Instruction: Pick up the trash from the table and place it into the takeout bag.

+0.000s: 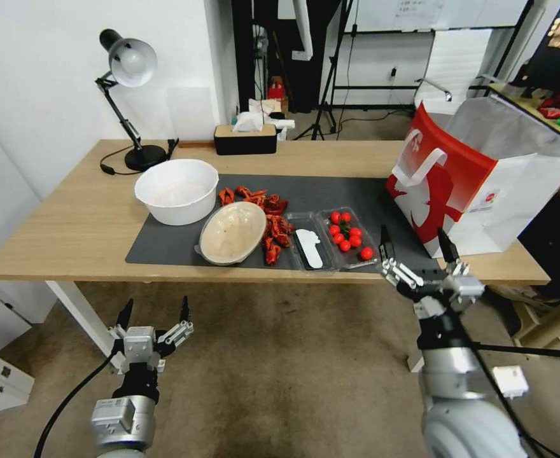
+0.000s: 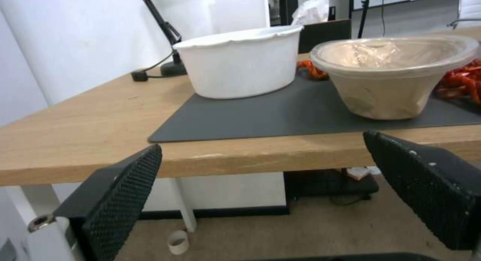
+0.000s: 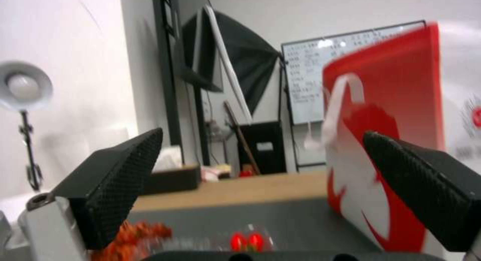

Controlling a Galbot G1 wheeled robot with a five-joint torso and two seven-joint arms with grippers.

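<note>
Nearest us, our left hand (image 1: 154,312) hangs below the table's (image 1: 70,222) front edge with its fingers spread apart and empty, while our right hand (image 1: 415,245) sits at the front edge near the right end, fingers likewise apart, just before the takeout bag (image 1: 458,184). That bag stands upright on the table's right end, touching the right edge of the dark mat (image 1: 343,191). On the mat we see the trash: a beige bowl (image 1: 232,232) standing level by the front edge beside a white bowl (image 1: 177,189), red shell scraps (image 1: 273,222) and a clear tray of tomatoes (image 1: 347,236).
</note>
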